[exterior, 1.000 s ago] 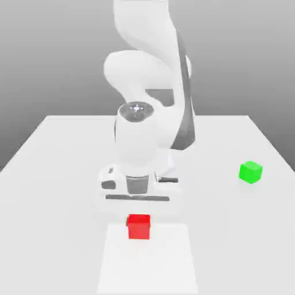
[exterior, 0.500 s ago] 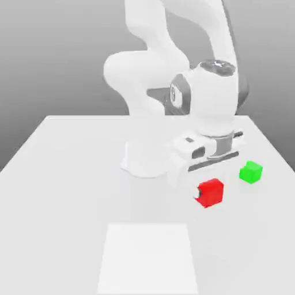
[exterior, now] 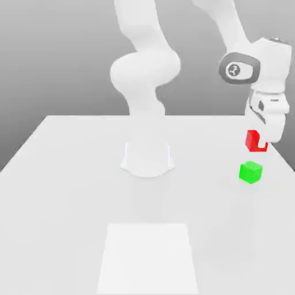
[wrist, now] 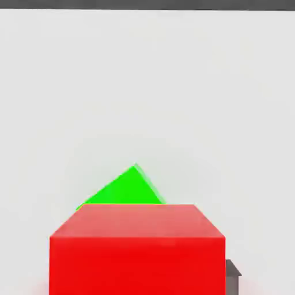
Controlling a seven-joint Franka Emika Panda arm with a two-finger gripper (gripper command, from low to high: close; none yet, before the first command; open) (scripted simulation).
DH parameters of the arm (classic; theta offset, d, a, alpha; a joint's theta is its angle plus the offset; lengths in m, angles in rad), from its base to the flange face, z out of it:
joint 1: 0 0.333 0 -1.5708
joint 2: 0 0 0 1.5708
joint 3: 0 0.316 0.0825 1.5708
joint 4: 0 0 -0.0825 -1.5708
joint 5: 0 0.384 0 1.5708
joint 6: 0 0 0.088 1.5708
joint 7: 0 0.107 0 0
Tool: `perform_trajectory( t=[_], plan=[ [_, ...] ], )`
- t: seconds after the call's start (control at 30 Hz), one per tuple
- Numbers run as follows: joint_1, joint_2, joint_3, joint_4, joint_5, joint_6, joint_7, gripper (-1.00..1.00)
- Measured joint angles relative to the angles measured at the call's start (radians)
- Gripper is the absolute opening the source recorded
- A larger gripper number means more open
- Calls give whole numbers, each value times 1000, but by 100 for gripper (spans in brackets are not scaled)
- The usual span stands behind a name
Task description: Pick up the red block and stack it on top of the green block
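The white robot arm (exterior: pixel 144 75) reached across toward the exterior view's right, and its two-finger gripper (exterior: pixel 262 140) hung in the air with the jaws clenched on the small matte bright red cube (exterior: pixel 253 140) — lifted, clear of the white table (exterior: pixel 69 196). The red cube sat between the fingers, part of it covered by the white finger (exterior: pixel 275 128) on its right side in the exterior view.

Just below it, on the table near the exterior view's right edge, rested the small matte bright green cube (exterior: pixel 250 172) — flat on the surface, with a visible gap between its top and the red cube above. The red cube looked to be roughly over the green one, shifted a shade toward the exterior view's right.

From the hand camera, the red cube (wrist: pixel 137 249) loomed large and close, and a corner of the green cube (wrist: pixel 124 189) peeked out from behind it against the white table (wrist: pixel 147 86).

A paler rectangular patch (exterior: pixel 148 258) lay on the table at the near edge in the exterior view, well apart from both cubes. The arm's round base (exterior: pixel 147 158) stood near the table's middle.
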Motion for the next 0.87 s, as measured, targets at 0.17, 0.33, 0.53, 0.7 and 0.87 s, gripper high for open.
perform_trajectory(
  t=[0.17,0.33,0.53,0.7,0.87],
  plan=[
    [-27,47,21,1,-51,49,33,-100],
    [-60,99,38,2,-112,98,74,-100],
    [-96,166,50,3,-203,156,137,-100],
    [-119,223,46,4,-294,202,201,-100],
    [-123,280,24,5,-391,245,270,-100]
  ],
)
